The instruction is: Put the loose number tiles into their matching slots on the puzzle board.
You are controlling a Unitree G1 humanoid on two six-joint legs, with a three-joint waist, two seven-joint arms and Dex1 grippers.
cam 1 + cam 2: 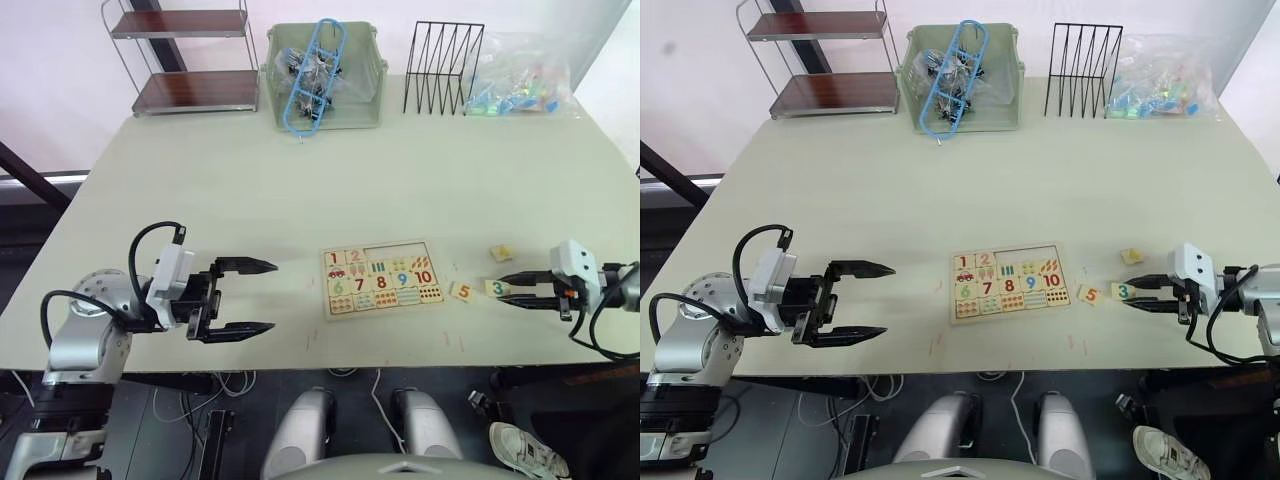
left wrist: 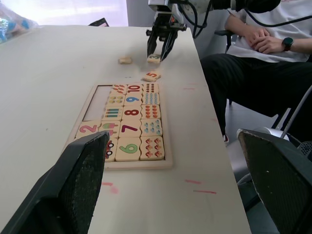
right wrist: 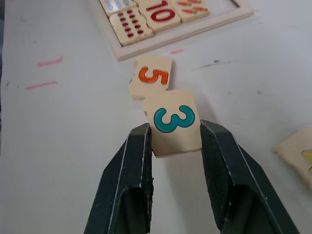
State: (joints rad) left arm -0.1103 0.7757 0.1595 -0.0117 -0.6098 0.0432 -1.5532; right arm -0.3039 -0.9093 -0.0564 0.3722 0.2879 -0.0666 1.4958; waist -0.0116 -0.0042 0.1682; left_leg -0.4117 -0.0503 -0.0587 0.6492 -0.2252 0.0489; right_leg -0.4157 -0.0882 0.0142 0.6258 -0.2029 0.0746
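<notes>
Tiles 1 and 2 sit in the pale wooden puzzle board [image 1: 381,279] mid-table near the front edge; three slots [image 1: 400,250] remain, while the black right gripper [image 3: 171,141] pinches the teal 3 tile [image 3: 173,123], the orange 5 tile [image 3: 152,76] lies beside it, and the left gripper [image 1: 247,296] hangs spread.

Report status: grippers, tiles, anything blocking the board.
Right gripper shut on 3 tile. Left gripper open, empty. 5 tile loose beside puzzle board. Nothing blocking.

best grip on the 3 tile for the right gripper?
Pinch the 3 tile across its two opposite side edges. It is off the table now, held by its thin edges. The right gripper already straddles them, one finger per side. Hold it from the side away from the board: the 5 tile sits close on the board side.
</notes>
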